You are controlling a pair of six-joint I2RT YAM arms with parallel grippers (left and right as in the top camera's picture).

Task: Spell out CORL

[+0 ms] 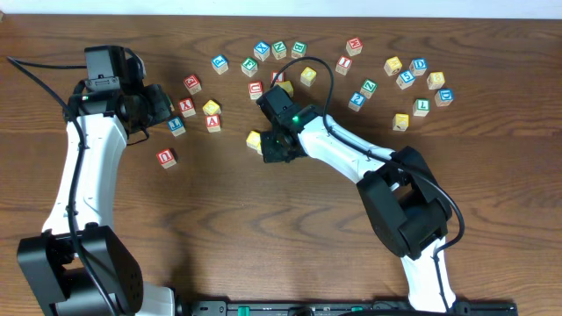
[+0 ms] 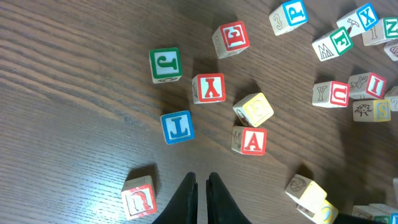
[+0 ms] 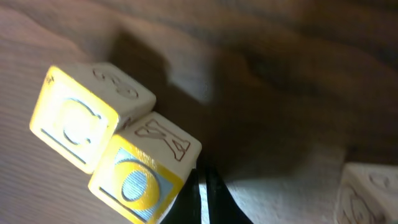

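Note:
Two yellow-faced cubes sit side by side and touching in the right wrist view: a C cube (image 3: 78,124) and an O cube (image 3: 140,177). In the overhead view they show as one yellow patch (image 1: 255,139). My right gripper (image 3: 202,190) (image 1: 275,147) is shut and empty, low over the table, with its tips against the O cube's right side. The blue T cube (image 2: 177,126) (image 1: 176,125) lies ahead of my left gripper (image 2: 200,186) (image 1: 162,105), which is shut and empty. Several green-lettered cubes (image 1: 249,66) lie at the back; I cannot read which is the R.
Red-lettered cubes lie near the left gripper: one (image 2: 140,199) just left of its tips, an A (image 2: 250,140), a Y (image 2: 208,88) and an E (image 2: 231,38). A green J cube (image 2: 165,65) lies beyond. A cluster of cubes (image 1: 413,79) sits at the back right.

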